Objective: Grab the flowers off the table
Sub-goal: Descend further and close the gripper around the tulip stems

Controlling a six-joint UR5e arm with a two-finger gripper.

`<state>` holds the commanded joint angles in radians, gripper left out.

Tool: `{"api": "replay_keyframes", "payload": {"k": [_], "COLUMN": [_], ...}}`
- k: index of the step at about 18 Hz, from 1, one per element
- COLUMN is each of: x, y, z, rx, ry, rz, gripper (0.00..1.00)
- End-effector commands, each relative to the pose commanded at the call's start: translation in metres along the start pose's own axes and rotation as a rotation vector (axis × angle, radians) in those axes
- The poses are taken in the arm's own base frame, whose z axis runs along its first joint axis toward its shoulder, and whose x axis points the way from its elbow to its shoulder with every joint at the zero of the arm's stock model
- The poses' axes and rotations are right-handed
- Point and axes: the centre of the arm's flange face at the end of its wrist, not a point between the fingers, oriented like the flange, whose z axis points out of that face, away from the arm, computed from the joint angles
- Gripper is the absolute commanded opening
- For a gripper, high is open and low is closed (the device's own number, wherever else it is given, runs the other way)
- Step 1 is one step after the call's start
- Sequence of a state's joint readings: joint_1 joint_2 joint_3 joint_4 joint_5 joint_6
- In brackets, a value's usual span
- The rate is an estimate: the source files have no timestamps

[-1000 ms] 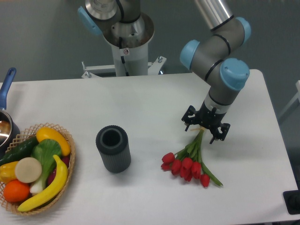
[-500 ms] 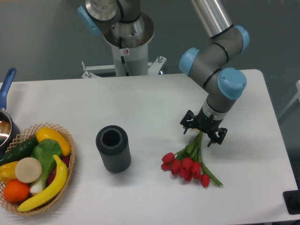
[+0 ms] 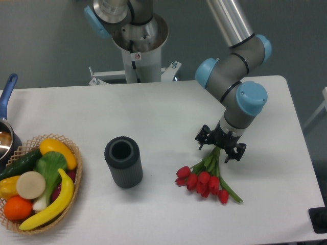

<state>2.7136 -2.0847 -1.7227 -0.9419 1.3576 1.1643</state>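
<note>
The flowers (image 3: 203, 181), red tulips on long green stems, lie on the white table (image 3: 153, 112) right of centre. Their heads point toward the front and their stem ends run up and back. My gripper (image 3: 220, 148) hangs straight down over the upper stem ends. Its black fingers (image 3: 203, 140) are spread wide, one on each side of the stems, so it is open and grips nothing. The stem tips are hidden under the gripper body.
A dark grey ribbed vase (image 3: 123, 162) stands upright left of the flowers. A wicker basket (image 3: 75, 173) of fruit and vegetables sits at the front left, with a blue-handled pot (image 3: 6, 127) behind it. The arm's base (image 3: 137, 46) is at the back edge.
The gripper has come down and slightly left, closer onto the stem ends. The flowers, vase and basket have not moved.
</note>
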Motion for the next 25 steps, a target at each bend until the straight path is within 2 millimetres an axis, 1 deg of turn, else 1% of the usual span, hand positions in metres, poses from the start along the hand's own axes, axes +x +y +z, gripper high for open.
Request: {"api": "replay_keyframes", "payload": {"k": [3,6,8,9,11,12,13,16,18,20,24,25], "x": [0.002,0.003,0.004,0.004,0.004,0.003,0.003,0.002,0.002,0.002,0.001,0.002], "y": [-0.004,-0.004,-0.005,-0.005,-0.005,-0.004,-0.005,-0.007,-0.008,-0.008,-0.008,-0.010], "z": [0.007,0.008,0.013,0.014,0.011,0.011,0.009,0.003,0.001,-0.001,-0.004,-0.008], "rx": [-0.005,-0.005,-0.009,-0.010,-0.008,-0.008,-0.006,0.000,0.002,0.003,0.007,0.009], "ry": [0.010,0.012,0.019,0.020,0.016,0.016,0.013,0.002,-0.001,-0.004,-0.009,-0.014], "rz": [0.009,0.008,0.002,0.002,0.003,0.001,0.002,-0.017,-0.031,-0.034,-0.036,-0.033], "gripper": [1.00,1.00,0.92,0.90,0.75,0.72,0.71,0.55,0.49,0.38,0.37,0.36]}}
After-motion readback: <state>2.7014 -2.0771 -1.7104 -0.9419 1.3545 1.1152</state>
